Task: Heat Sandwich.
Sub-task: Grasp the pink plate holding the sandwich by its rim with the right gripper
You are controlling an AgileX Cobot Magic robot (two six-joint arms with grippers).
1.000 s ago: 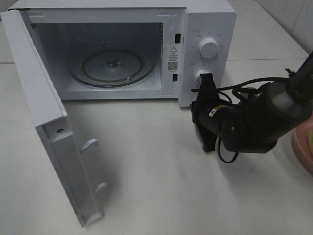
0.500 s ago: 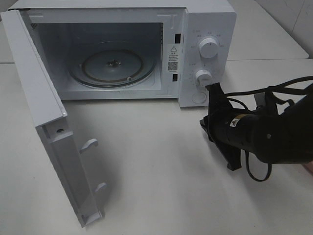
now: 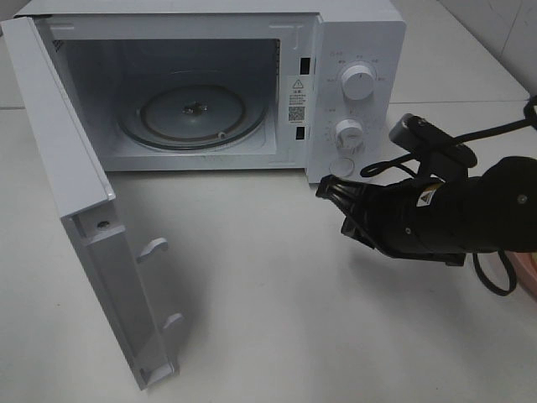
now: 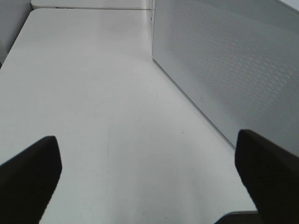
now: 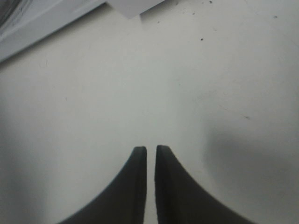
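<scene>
The right gripper is swinging away from the lower knob of the microwave, where it was parked a second ago. Now it's lying flatter and pointing along the table just in front of the microwave's control panel. Its fingers are pinched almost together, with only a thin slit between them, and they're gripping nothing. I'm guessing the arm is finishing up at the microwave and getting ready to go fetch the food.

Going outward from there, the door is hanging wide open on the side of the microwave away from the knobs. The glass turntable is sitting bare inside, so the microwave is looking ready to load.

The left gripper is spread wide and holding nothing. It's hovering over the table beside a white dotted panel, probably the outer face of the microwave door.

The sandwich isn't showing up in any view right now. A pink sliver is peeking out past the right arm, well apart from the microwave on its knob side. That might be a plate rim, but I can't tell. So I can't say how the sandwich is looking.
</scene>
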